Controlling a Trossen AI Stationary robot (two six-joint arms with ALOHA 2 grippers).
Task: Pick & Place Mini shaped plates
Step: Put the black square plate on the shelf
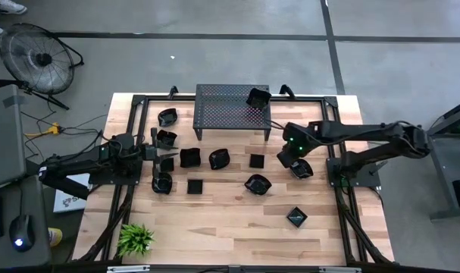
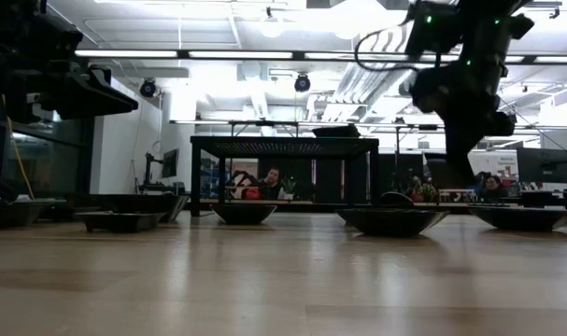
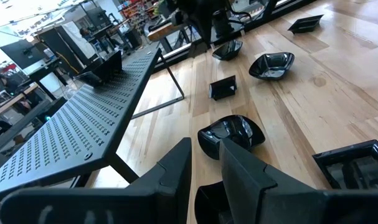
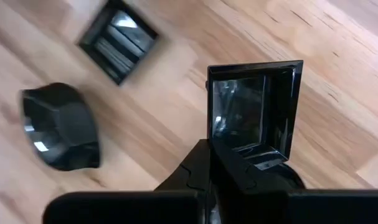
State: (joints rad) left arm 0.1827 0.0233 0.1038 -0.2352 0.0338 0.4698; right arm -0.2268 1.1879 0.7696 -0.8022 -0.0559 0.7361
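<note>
Two arms work over a wooden table [image 1: 237,220] scattered with mini shaped plates [image 1: 220,158]: at left, the left pincer [image 1: 166,156] hangs among several plates, its jaws slightly apart and seemingly empty. At right, the right pincer [image 4: 238,163] is clamped on a square plate [image 4: 254,109] lifted above the table. Judged mid-carry; the next move calls for a placing spot, perhaps the perforated stand [image 1: 231,106], where one plate [image 1: 258,97] already sits.

One plate [image 1: 258,97] on the stand [image 1: 231,106], other plates [image 1: 221,158] on the table [image 1: 230,220] before it

Plates [image 1: 190,158] crowd mid-table below the stand [image 1: 233,106] — bare wood [image 1: 230,227] lies open nearer the plant [image 1: 136,239]
</note>
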